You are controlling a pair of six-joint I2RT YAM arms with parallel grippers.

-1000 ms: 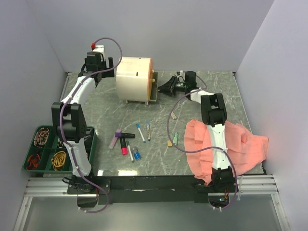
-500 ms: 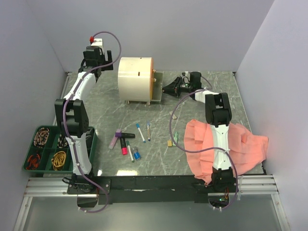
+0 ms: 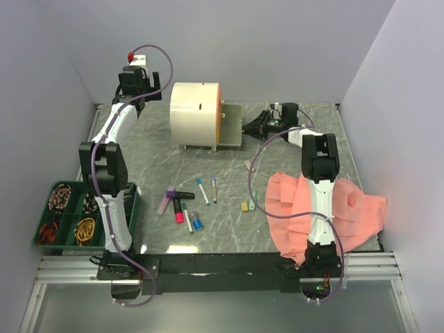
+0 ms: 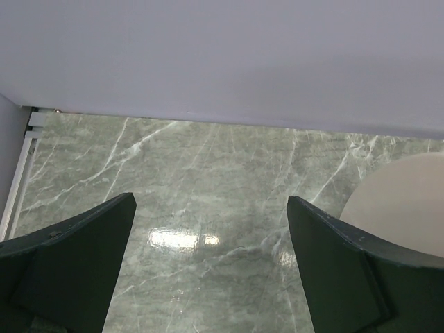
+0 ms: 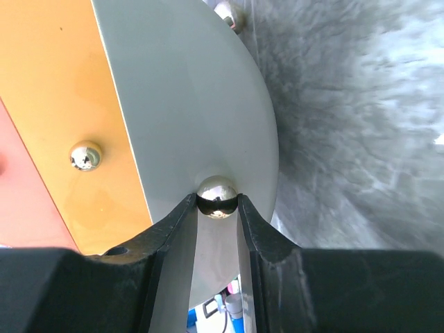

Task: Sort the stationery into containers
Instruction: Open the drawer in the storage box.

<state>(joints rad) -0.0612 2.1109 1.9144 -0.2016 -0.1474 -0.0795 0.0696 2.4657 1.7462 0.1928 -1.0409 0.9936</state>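
The cream drum cabinet [image 3: 195,115] stands at the back of the table. Its lower drawer [image 3: 231,127] is pulled out to the right. My right gripper [image 3: 248,127] is shut on that drawer's shiny knob [image 5: 216,197], on the pale drawer front [image 5: 201,104]. An orange drawer front [image 5: 69,90] with its own knob [image 5: 85,155] lies beside it. My left gripper [image 3: 135,84] is open and empty [image 4: 211,229], left of the cabinet [image 4: 402,201]. A purple marker [image 3: 166,200], a black-and-pink marker [image 3: 179,208], blue-capped pens [image 3: 202,191], a tan eraser [image 3: 244,206] and a green piece [image 3: 252,204] lie on the table.
A green tray [image 3: 69,215] of rubber bands sits at the front left. A salmon-pink cloth [image 3: 340,211] lies under the right arm at the front right. Another small tan piece [image 3: 250,164] lies in front of the drawer. Walls close in the back and both sides.
My right gripper has moved right with the knob, and the drawer has slid further out of the cabinet. My left gripper drew back from the cabinet's left side.
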